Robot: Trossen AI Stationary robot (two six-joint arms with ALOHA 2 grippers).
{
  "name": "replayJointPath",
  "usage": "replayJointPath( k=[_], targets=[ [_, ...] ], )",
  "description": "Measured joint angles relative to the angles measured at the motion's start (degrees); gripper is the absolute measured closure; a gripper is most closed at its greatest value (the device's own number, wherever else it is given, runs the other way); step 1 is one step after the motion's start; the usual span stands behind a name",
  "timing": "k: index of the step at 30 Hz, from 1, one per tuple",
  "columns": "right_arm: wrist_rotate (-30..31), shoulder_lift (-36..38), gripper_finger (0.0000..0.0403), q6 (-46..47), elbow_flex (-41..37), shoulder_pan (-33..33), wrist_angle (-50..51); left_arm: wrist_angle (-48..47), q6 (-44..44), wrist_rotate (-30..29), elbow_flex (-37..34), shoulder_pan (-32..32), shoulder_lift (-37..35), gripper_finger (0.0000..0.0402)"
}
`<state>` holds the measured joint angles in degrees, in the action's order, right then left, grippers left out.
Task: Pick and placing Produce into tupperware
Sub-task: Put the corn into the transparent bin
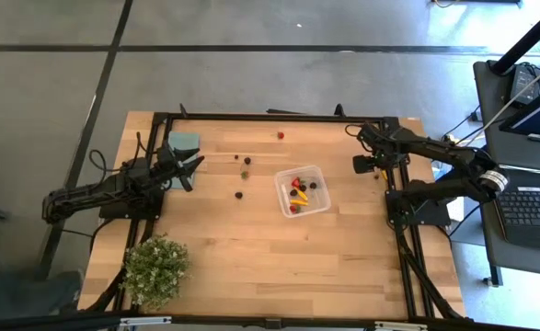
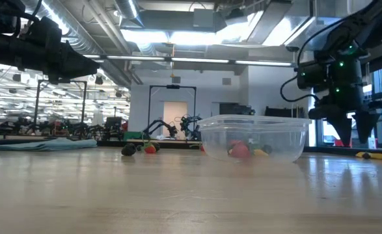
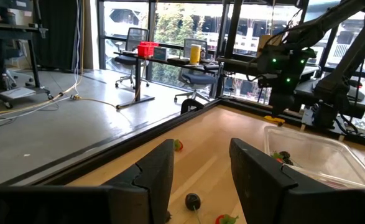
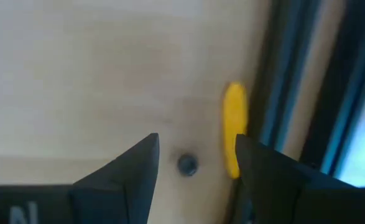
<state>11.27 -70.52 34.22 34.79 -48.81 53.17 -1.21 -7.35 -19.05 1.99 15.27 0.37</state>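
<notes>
**Right fingers poised over the yellow piece by the table rail**

Now, my right gripper (image 1: 364, 165) hangs near the table's right edge, pointing down, its 2 fingers spread and holding nothing. Between them, in the right wrist view, I see an elongated yellow produce piece (image 4: 234, 129) lying on the wood, just beside the dark frame rail (image 4: 294, 93). A small dark berry sits near it on the tabletop.

As I judge it, the step in hand is picking that yellow piece. It lies closer to one finger than the other, so I should shift toward the rail until it sits midway, then come down with the fingers straddling its narrow width, not its length. The rail is the risk: the outer finger could strike it, or nudge the piece against it, so a slow descent and a gentle close suit this light toy.

The clear tupperware (image 1: 317, 175) stands at the table's middle, well apart from the piece, and already holds several red, dark and yellow bits. A red piece (image 1: 281, 135) and some dark ones (image 1: 239, 195) are loose on the wood.

My left gripper (image 1: 192, 169) waits at the left side near the teal pad (image 1: 183, 141), fingers parted and empty. A potted plant (image 1: 155, 267) stands at the near-left corner.
</notes>
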Motion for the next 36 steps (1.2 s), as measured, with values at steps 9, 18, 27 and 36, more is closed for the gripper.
replayJointPath(
  k=[9, 18, 27, 36],
  targets=[
    [2.8, 0.0, 0.019, 1.3, -2.4, -4.7, -2.2, 0.0, 0.0, 0.0, 0.0, 0.0, 0.0, 0.0253],
    [3.3, 0.1, 0.0189, 0.0, -5.5, -5.1, -5.6, 0.0, 0.0, 0.0, 0.0, 0.0, 0.0, 0.0253],
    [2.1, -0.1, 0.0189, -0.6, -2.9, -3.8, -7.0, 0.0, 0.0, 0.0, 0.0, 0.0, 0.0, 0.0253],
    [2.5, -0.2, 0.0189, -1.4, -4.4, -3.8, -6.8, 0.0, 0.0, -0.2, 0.0, 0.0, 0.0, 0.0253]
  ],
)
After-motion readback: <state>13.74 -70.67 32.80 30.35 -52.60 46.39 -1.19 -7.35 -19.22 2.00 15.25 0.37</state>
